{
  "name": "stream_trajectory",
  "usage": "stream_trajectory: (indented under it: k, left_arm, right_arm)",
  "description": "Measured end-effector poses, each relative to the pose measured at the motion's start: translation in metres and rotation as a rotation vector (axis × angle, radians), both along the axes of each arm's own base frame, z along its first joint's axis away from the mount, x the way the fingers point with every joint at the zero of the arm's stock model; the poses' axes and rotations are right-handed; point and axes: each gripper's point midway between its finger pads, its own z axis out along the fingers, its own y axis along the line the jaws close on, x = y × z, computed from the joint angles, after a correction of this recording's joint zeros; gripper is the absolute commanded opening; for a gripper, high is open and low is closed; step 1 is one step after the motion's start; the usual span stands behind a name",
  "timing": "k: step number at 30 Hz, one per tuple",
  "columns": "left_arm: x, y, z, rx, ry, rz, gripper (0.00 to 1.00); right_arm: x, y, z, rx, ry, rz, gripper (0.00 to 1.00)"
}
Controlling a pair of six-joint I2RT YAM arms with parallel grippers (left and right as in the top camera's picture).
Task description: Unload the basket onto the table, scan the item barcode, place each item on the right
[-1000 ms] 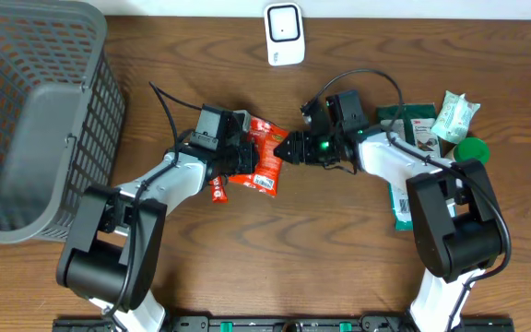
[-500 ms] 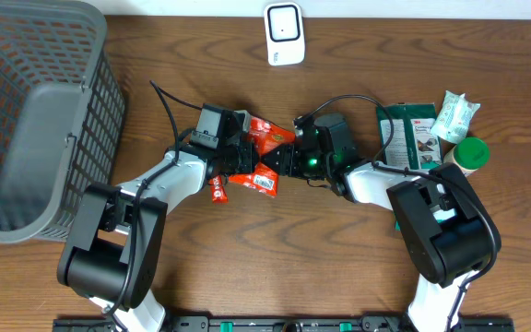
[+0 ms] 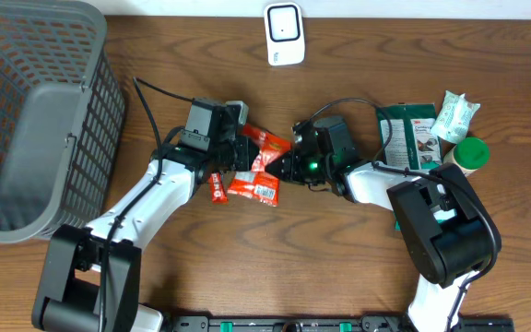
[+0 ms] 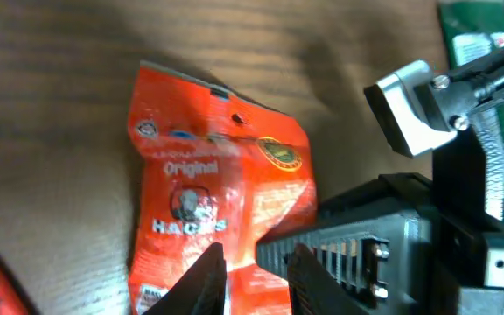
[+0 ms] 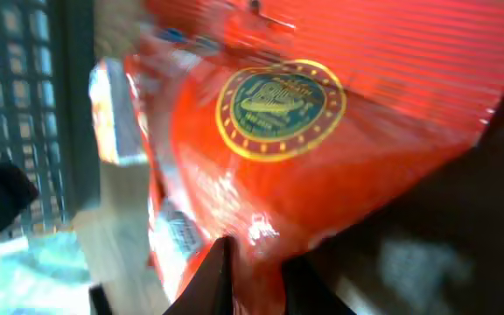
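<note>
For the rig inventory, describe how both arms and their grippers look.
Left arm and right arm match: white link shells, black joints, bases and wrist blocks, black fingers. A black cable loops from each wrist; a green light glows on the right one.

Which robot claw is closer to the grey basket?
Left. The left gripper is to the right of the basket, at the red packet. The right gripper is further right, on the packet's far side.

Table (image 3: 247, 267): wood-grain | grey mesh basket (image 3: 35, 111) recorded at left edge, far corner | dark green pack (image 3: 418, 129), pale green wrapped packet (image 3: 456, 115), green-lidded jar (image 3: 472, 152) noted clustered near right edge
</note>
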Motion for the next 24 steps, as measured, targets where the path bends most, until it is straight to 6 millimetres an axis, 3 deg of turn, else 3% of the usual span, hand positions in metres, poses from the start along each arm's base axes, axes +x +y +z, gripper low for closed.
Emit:
stream_trajectory:
  k: [2, 7, 13, 17, 20, 24]
  left_arm:
    - [-0.005, 0.002, -0.004, 0.010, 0.026, -0.001, 0.27]
    - [-0.021, 0.007, -0.014, 0.039, 0.104, -0.002, 0.27]
    - [-0.018, 0.018, -0.020, 0.100, 0.098, 0.032, 0.27]
    - [-0.018, 0.023, -0.033, 0.140, 0.117, 0.046, 0.27]
    - [-0.022, 0.023, -0.050, 0.165, 0.159, 0.042, 0.27]
    - [-0.027, 0.025, -0.071, 0.190, 0.213, 0.040, 0.27]
  right_arm:
    - [-0.015, -0.004, -0.003, -0.024, 0.059, 0.033, 0.16]
    - [-0.041, -0.015, -0.001, -0.080, 0.108, 0.096, 0.39]
    - [-0.028, -0.011, 0.021, -0.055, -0.008, 0.104, 0.60]
    - [-0.022, -0.016, 0.017, -0.098, -0.010, 0.056, 0.75]
    - [-0.020, -0.021, 0.012, -0.126, 0.015, 0.017, 0.81]
    - [-0.014, -0.024, 0.014, -0.140, 0.006, -0.021, 0.80]
